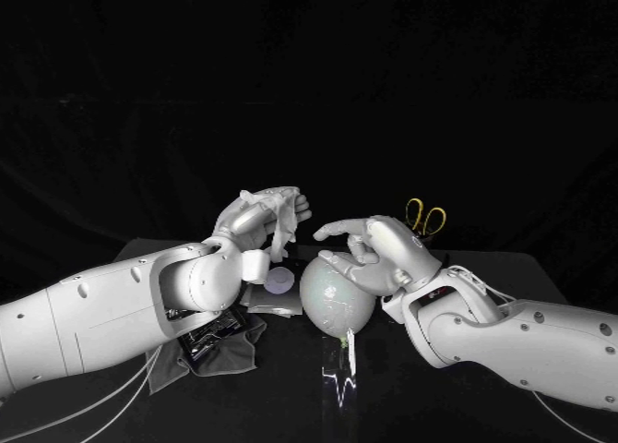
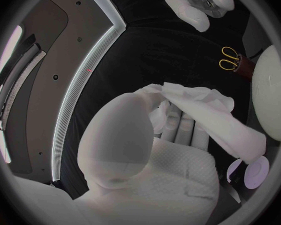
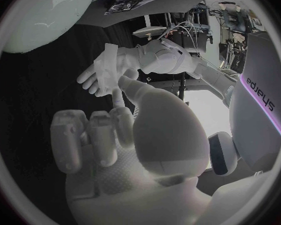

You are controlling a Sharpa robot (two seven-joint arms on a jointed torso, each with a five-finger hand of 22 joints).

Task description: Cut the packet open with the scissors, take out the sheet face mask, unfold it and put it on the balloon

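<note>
Left hand [image 1: 256,219]: raised over the table, just left of the balloon, holding the mask [image 1: 280,205]. The mask is crumpled, not spread out; in the left wrist view it lies across the fingers [image 2: 178,124] and hangs off to one side [image 2: 210,114].

Right hand [image 1: 378,251]: just above the far top of the balloon [image 1: 338,297], close to the left hand. Most fingers are curled in [image 3: 90,137] and one is stretched toward the left hand. Nothing is held. Contact with the balloon cannot be confirmed.

Balloon: pale, at the middle of the table, between the two forearms.

Packet [image 1: 207,338]: dark, on a grey cloth [image 1: 240,362], near left, partly under the left forearm.

Scissors [image 1: 425,218]: gold handles, far right, behind the right hand, apart from both hands.
</note>
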